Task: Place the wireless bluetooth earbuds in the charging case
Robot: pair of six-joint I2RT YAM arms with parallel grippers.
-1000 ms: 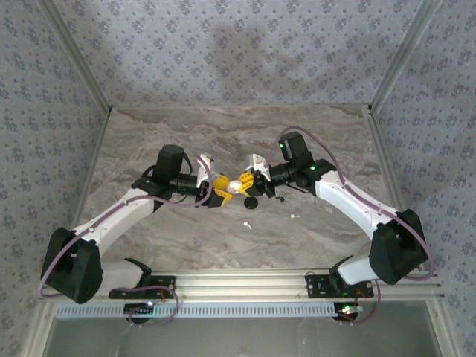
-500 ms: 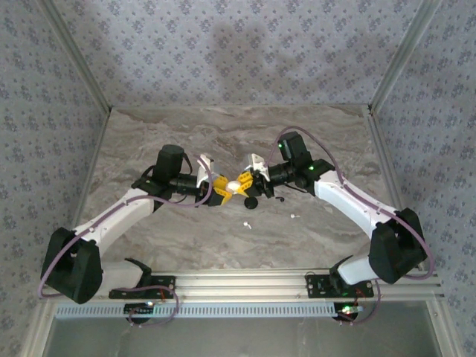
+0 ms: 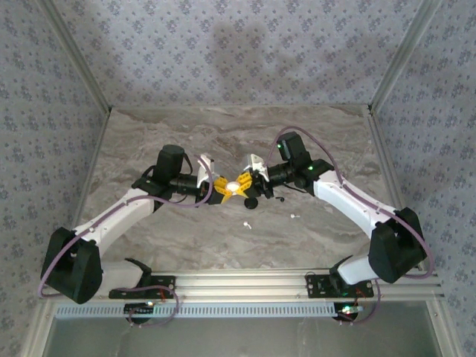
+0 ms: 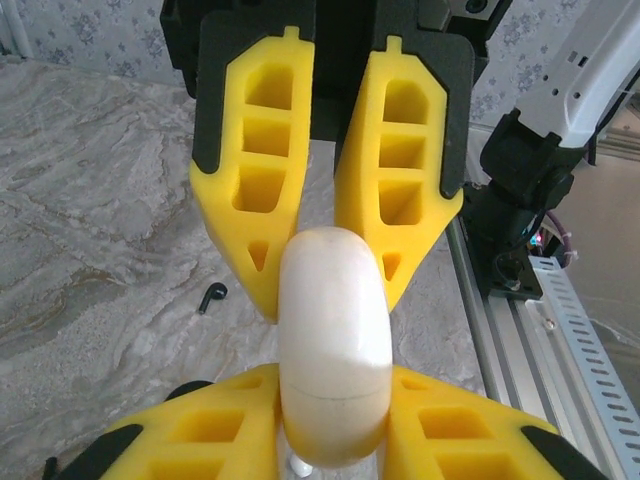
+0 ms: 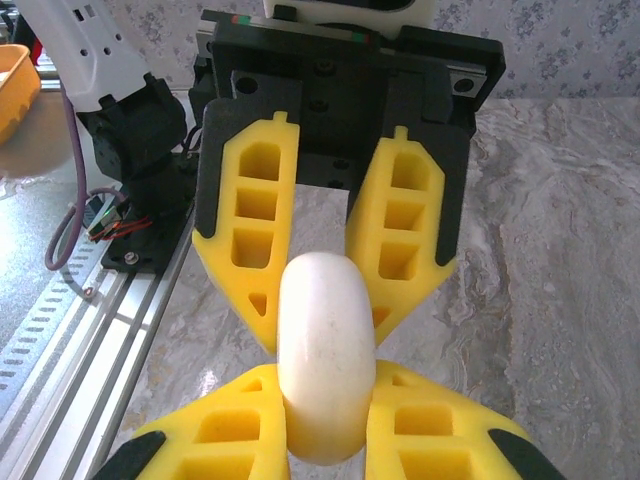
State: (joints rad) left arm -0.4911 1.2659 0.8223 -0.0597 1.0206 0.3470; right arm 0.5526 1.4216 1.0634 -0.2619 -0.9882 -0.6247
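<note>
The charging case (image 3: 235, 185) is in the air above the middle of the surface (image 3: 163, 141), between the two hands. The left hand (image 3: 223, 187) comes to it from the left and the right hand (image 3: 248, 181) from the right. Each one is clenched on its own side of the case, with the yellow fingers (image 4: 250, 230) pressing on the rim. In the wrist views the case stands on its edge, and a thin seam goes across it near the left hand's fingers.

I count one case, two hands and two white earbuds (image 3: 248, 223). Both earbuds lie free on the surface, toward the arm bases from the hands and well apart from each other. The second one (image 3: 294, 217) is near the right forearm. I judge the right hand is nearer to both. One black disc (image 3: 251, 201) lies just under the hands.
</note>
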